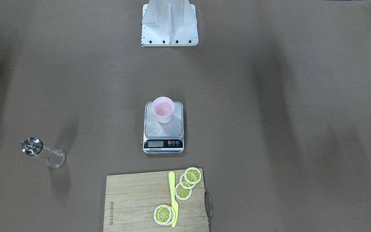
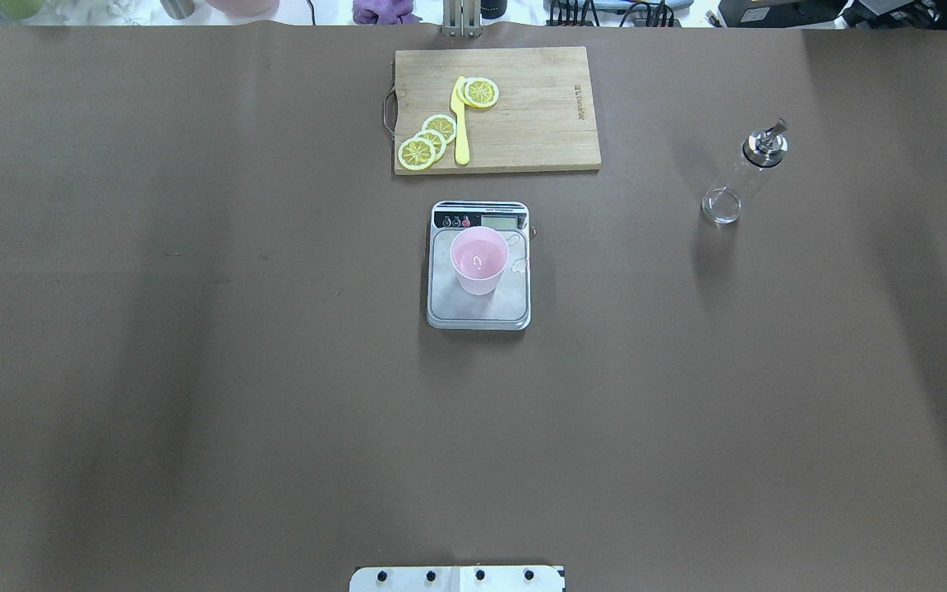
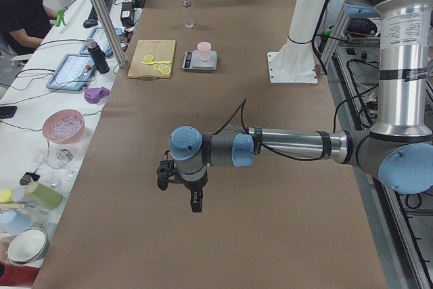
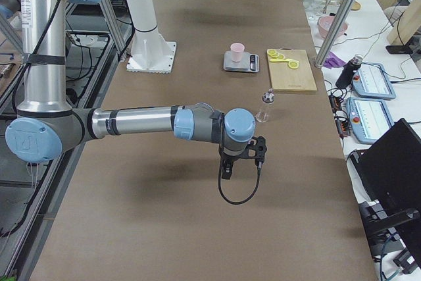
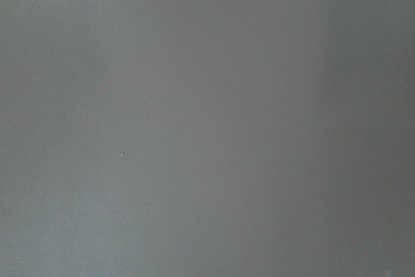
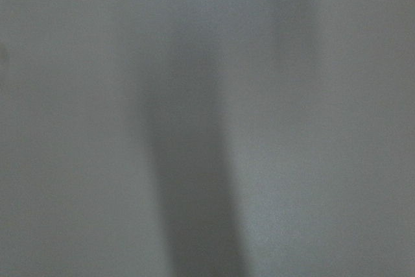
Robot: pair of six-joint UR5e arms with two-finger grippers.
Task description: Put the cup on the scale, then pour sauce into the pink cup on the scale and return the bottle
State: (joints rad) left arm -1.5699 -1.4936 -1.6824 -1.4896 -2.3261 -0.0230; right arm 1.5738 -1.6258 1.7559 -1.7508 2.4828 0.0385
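Cup [image 1: 163, 109] sits on scale [image 1: 164, 129], frame ctr; bottle [image 1: 42, 152] upright lower left, apart; pouring looks done, so we park arms clear; left gripper [image 3: 181, 187], right gripper [image 4: 243, 156] fingers: cannot tell.

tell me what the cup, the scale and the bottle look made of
Cup: likely plastic, opaque matte pale pink, thin rim. Scale: plate looks like brushed metal, dull silver sheen; front strip glossy black, probably plastic. Bottle: clear body, glass or clear plastic, table shows through; spout looks like polished metal, mirror-bright.
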